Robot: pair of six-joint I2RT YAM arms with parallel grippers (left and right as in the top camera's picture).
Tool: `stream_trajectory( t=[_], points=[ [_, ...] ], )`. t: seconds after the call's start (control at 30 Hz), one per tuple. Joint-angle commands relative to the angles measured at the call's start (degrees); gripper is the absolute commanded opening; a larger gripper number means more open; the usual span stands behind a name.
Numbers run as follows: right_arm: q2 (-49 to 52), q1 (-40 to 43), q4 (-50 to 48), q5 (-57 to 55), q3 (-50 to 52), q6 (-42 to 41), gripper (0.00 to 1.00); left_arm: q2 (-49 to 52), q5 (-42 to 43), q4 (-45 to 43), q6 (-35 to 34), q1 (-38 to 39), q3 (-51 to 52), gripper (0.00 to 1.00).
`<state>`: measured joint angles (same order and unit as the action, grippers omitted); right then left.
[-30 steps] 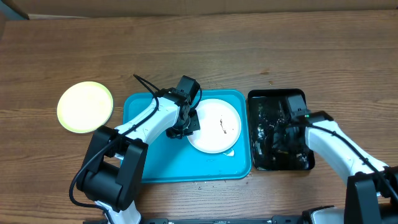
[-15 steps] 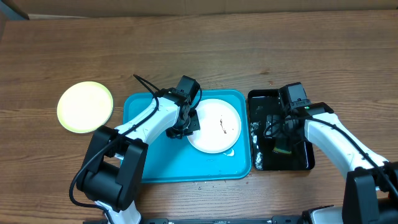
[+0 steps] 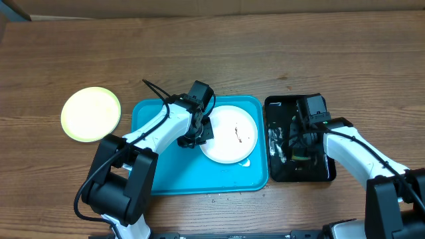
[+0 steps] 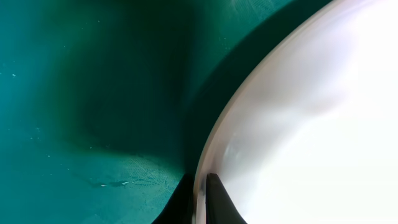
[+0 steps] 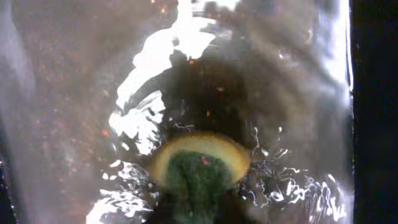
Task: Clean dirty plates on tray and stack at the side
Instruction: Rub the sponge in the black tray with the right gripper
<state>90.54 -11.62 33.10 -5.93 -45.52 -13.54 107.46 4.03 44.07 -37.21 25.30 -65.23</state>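
Plate [image 3: 226, 145] on blue tray [image 3: 166, 166] stays clamped by left gripper [image 4: 200, 199]. Right gripper [image 3: 300, 154], holding sponge [image 5: 200, 168], re-dips in black tray [image 3: 323, 175] right of blue tray; wiping pending

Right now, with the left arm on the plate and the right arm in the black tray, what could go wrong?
The left gripper pinches only the rim of the white plate, so scrubbing pressure could make it slip. The sponge sits in the wet black tray and, once carried over, may drip on the table.

Robotics lab: wooden test table [image 3: 279, 46]
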Motion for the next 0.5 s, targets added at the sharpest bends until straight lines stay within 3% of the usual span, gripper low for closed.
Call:
stream_trajectory(
  t=[0.0, 0.07, 0.2, 0.27, 0.3, 0.4, 0.47],
  points=[
    [0.35, 0.11, 0.72, 0.46, -1.07, 0.11, 0.65, 5.05, -2.58, 0.22, -0.11, 0.79, 4.11, 0.04],
    [0.35, 0.11, 1.73, 0.63, -1.4, 0.11, 0.75, 5.05, -2.78, 0.22, -0.11, 0.79, 4.11, 0.04],
    [0.35, 0.11, 4.96, 0.7, -1.38, -0.13, 0.73, 5.05, -2.84, 0.2, -0.11, 0.79, 4.11, 0.04],
    [0.35, 0.11, 6.19, 1.22, -1.38, -0.13, 0.56, 5.05, -2.93, 0.11, -0.13, 0.79, 4.13, 0.04],
    [0.35, 0.09, 6.47, 1.51, -1.38, -0.13, 0.38, 5.05, -2.93, 0.09, -0.13, 0.79, 4.13, 0.04],
    [0.35, 0.07, 6.88, 2.34, -1.38, -0.11, 0.06, 5.05, -2.91, 0.09, -0.11, 0.79, 4.11, 0.04],
    [0.35, 0.07, 5.9, 3.3, -1.46, 0.39, 0.04, 5.05, -2.93, 0.11, -0.11, 0.79, 4.11, 0.04]
  ],
)
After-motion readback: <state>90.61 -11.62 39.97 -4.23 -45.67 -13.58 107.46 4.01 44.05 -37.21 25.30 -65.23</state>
